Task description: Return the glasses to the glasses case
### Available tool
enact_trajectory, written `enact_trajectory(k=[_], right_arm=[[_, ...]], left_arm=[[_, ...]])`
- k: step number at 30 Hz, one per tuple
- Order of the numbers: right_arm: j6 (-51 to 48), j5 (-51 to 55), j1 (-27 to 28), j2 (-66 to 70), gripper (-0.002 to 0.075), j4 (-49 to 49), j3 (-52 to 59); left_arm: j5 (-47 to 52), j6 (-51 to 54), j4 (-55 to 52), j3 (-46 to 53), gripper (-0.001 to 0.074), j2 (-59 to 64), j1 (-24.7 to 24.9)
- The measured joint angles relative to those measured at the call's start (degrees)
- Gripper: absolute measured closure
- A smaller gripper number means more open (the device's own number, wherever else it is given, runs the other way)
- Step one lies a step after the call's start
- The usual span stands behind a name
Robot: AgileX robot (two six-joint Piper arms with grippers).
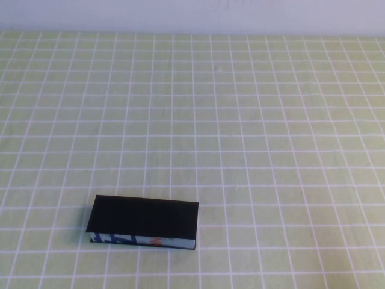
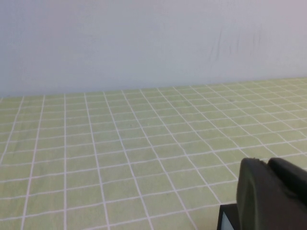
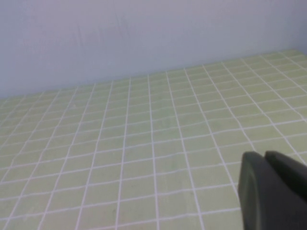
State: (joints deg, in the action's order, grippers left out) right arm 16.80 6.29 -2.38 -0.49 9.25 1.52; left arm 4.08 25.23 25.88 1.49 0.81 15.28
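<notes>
On the green checked tablecloth (image 1: 252, 120), toward its near edge and left of centre, lies the glasses case (image 1: 143, 221), lid down, its blue, white and orange front edge facing the robot. No glasses show anywhere in the three views, so they are either inside the shut case or out of frame; I cannot tell which.

Neither arm reaches into the high view. The left gripper (image 2: 271, 194) shows only as a dark bulk at the corner of its wrist view, with a dark corner of the case just beside it; whether its fingers are apart or together cannot be told. The same holds for the right gripper (image 3: 273, 191), which is well apart from the case.

The risk, as I judge it: with the lid closed, any attempt to lift it one-handed could slide or tip the light case across the cloth.
</notes>
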Motion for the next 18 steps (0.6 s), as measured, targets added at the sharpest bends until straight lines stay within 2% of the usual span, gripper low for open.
enact_trajectory(k=[6, 12, 18], right_arm=[[-1.13, 1.71, 0.0, 0.0, 0.0737, -0.85, 0.0], [-23.87, 8.72, 0.0, 0.0, 0.0737, -17.47, 0.0], [-27.79, 13.77, 0.0, 0.0, 0.0737, -22.08, 0.0]], left_arm=[[0.0, 0.0, 0.0, 0.0, 0.0739, 0.0, 0.0], [0.0, 0.0, 0.0, 0.0, 0.0739, 0.0, 0.0], [0.0, 0.0, 0.0, 0.0, 0.0739, 0.0, 0.0]])
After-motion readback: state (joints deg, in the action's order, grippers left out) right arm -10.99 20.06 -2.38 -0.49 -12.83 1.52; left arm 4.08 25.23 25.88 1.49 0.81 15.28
